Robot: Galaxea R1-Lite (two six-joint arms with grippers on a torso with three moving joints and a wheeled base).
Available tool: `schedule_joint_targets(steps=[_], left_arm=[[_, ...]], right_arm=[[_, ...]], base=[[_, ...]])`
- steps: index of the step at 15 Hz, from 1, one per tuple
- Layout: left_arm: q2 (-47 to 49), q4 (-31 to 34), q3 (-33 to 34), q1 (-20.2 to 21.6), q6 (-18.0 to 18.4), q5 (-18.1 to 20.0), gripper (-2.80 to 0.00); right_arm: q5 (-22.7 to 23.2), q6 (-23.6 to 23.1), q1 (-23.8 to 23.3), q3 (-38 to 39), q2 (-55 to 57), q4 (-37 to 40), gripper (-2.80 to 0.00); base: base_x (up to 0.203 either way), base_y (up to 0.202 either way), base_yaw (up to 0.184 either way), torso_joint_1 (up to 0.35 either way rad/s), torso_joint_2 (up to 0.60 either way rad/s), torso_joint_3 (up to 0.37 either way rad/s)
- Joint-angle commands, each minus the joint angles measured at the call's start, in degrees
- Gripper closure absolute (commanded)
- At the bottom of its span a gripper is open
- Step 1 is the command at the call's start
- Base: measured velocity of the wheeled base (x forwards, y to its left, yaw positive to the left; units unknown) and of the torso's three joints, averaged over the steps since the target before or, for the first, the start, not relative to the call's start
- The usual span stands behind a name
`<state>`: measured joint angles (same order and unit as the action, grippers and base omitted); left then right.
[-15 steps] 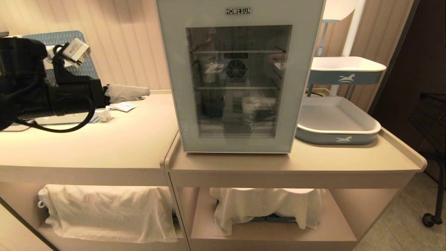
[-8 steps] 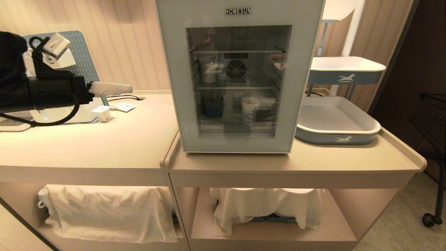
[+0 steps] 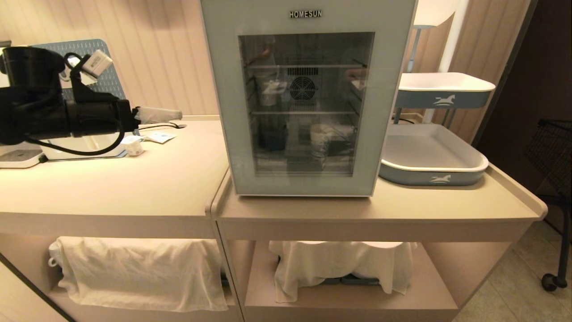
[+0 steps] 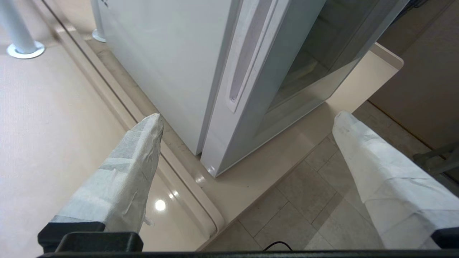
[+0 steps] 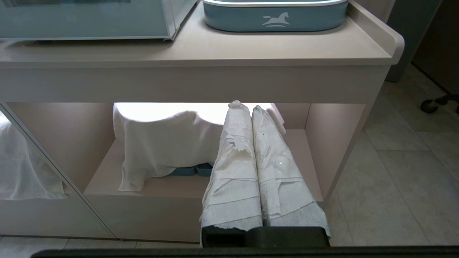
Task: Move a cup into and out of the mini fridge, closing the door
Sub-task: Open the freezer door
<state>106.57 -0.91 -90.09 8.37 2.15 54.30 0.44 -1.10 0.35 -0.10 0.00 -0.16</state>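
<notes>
Swung back toward the mini fridge [image 3: 308,98], left pincer [image 3: 158,115] gapes wide above the creamer tub [image 3: 133,146].

We are looking at what seems to be a staged pantry or refreshment corner, a mock room rather than a lived-in home. Two pale benches [image 3: 134,188] are standing side by side before a panelled, curtain-like wall [image 3: 170,53], with white cloths [image 3: 134,273] draping whatever sits on their lower shelves. A glass-doored mini fridge [image 3: 308,98] is sitting on top, blue-and-white trays [image 3: 433,156] are stacking beside it, and a tiled floor [image 3: 514,286] is running underneath.
</notes>
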Motion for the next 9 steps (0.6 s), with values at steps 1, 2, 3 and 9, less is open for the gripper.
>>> schedule_joint_targets(steps=[1,2,3,9], left_arm=[[2.4,-0.3,-0.9,-1.3,0.0,0.2,-2.8],[3.3,-0.6,-1.4,-2.1,0.0,-0.1,-2.8],[4.0,-1.2,-2.1,-3.0,0.0,-0.2,-2.8],[4.3,-3.1,-4.7,-7.6,-0.9,-0.2,-2.8]], right_arm=[[0.0,0.0,0.0,0.0,0.0,0.0,0.0],[0.0,0.0,0.0,0.0,0.0,0.0,0.0],[0.0,0.0,0.0,0.0,0.0,0.0,0.0],[0.0,0.0,0.1,0.0,0.0,0.0,0.0]], base=[[0.0,0.0,0.0,0.0,0.0,0.0],[0.0,0.0,0.0,0.0,0.0,0.0],[0.0,0.0,0.0,0.0,0.0,0.0],[0.0,0.0,0.0,0.0,0.0,0.0]])
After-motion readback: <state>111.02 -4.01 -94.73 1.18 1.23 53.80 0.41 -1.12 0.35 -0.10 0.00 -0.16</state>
